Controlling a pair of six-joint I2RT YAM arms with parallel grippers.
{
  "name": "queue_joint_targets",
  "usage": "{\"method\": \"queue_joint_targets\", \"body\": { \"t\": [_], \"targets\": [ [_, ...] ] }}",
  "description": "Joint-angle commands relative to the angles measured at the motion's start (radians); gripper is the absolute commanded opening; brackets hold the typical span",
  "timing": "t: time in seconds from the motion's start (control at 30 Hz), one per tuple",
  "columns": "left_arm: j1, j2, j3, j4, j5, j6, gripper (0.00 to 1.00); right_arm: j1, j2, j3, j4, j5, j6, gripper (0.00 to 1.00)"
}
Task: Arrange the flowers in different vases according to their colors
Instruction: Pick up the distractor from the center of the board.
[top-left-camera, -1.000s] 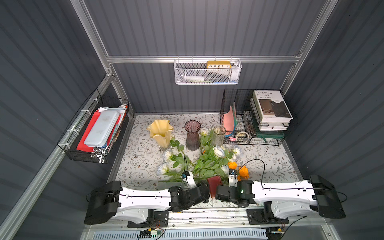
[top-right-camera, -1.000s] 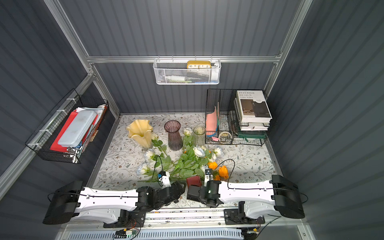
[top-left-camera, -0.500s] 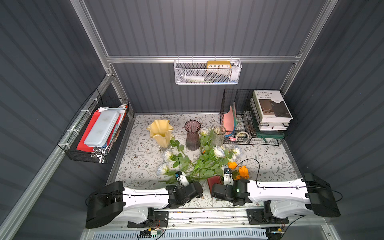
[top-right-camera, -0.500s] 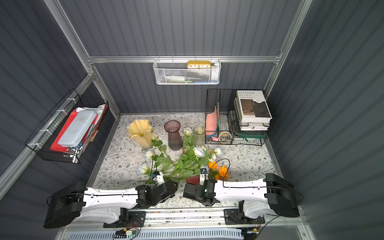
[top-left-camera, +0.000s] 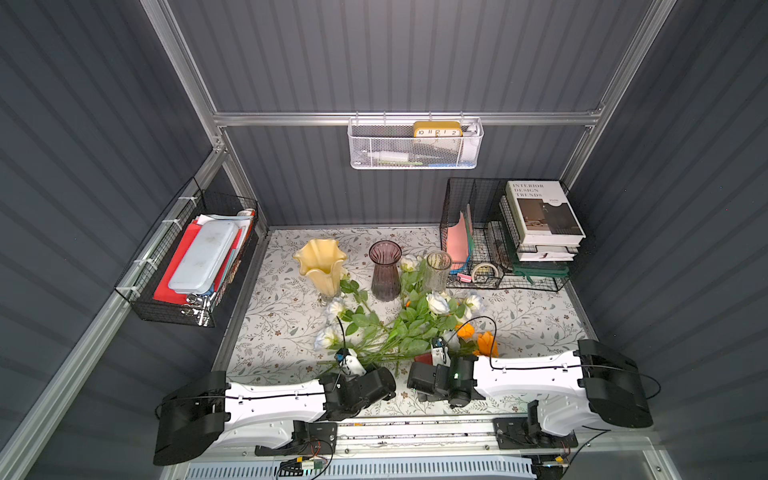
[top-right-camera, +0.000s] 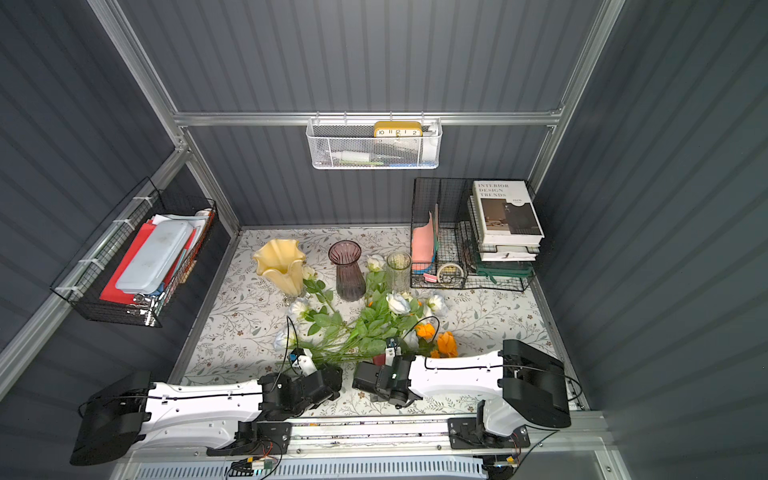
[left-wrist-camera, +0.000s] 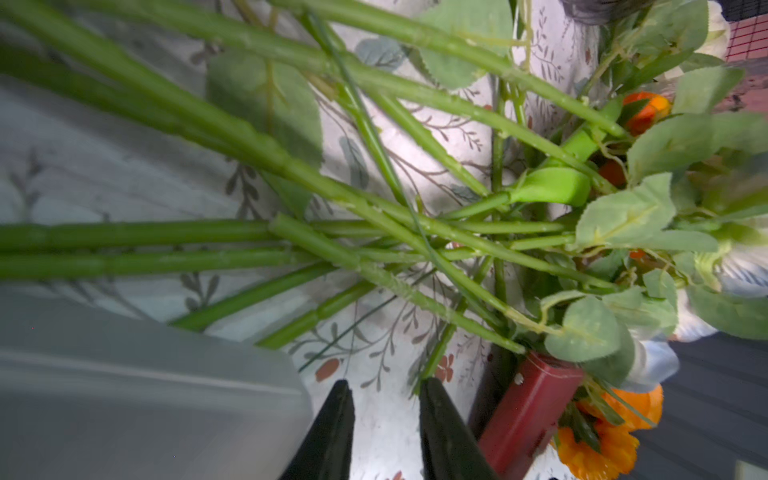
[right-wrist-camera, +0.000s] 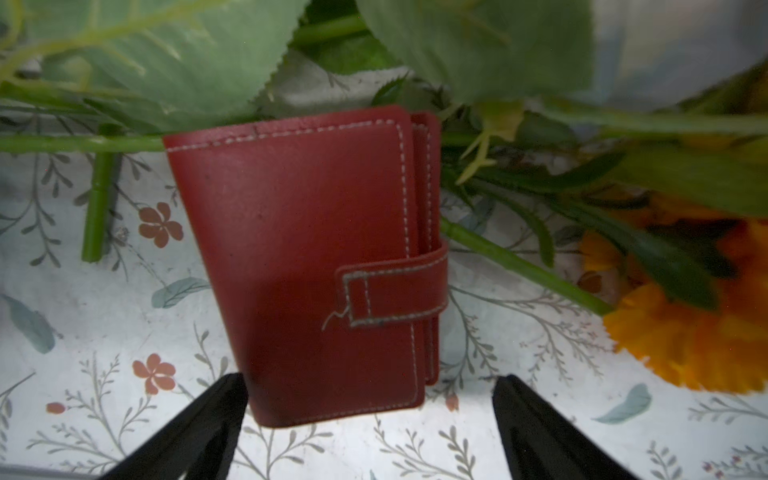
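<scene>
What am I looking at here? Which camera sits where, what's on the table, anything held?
The white left arm and white right arm are robot arms mounted at the table's near edge. Both top views come from one overhead stereo camera. The two close-ups come from cameras on the wrists.

On the floral tablecloth lies a pile of green-stemmed white and orange artificial flowers. Behind it stand a pale yellow ruffled vase, a ribbed purple glass vase and a clear ribbed glass cylinder.

The left end effector is open by the stem ends, holding nothing. The right end effector is wide open at a red stitched leather wallet.
</scene>
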Motion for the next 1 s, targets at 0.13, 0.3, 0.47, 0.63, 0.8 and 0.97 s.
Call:
{"method": "queue_joint_targets", "body": {
  "t": [0.13, 0.3, 0.47, 0.63, 0.8, 0.97],
  "targets": [
    [0.001, -0.035, 0.115, -0.066, -0.098, 0.108, 0.50, -0.036, 0.034, 0.018, 0.044, -0.036, -0.061, 0.99],
    [-0.079, 0.034, 0.161, 0.047, -0.022, 0.119, 0.54, -0.042, 0.089, 0.047, 0.040, -0.066, -0.074, 0.99],
    [-0.230, 0.185, 0.131, 0.116, 0.066, -0.145, 0.45, -0.042, 0.068, 0.005, 0.063, -0.065, -0.047, 0.99],
    [-0.257, 0.121, 0.093, 0.021, 0.040, -0.308, 0.41, -0.053, 0.017, -0.041, 0.075, -0.064, -0.046, 0.99],
    [-0.256, 0.040, 0.001, -0.005, 0.033, -0.459, 0.23, -0.060, 0.012, -0.062, 0.083, -0.077, -0.056, 0.99],
    [-0.256, -0.007, -0.024, -0.121, 0.040, -0.627, 0.01, -0.064, 0.001, -0.061, 0.087, -0.078, -0.074, 0.99]
  ]
}}
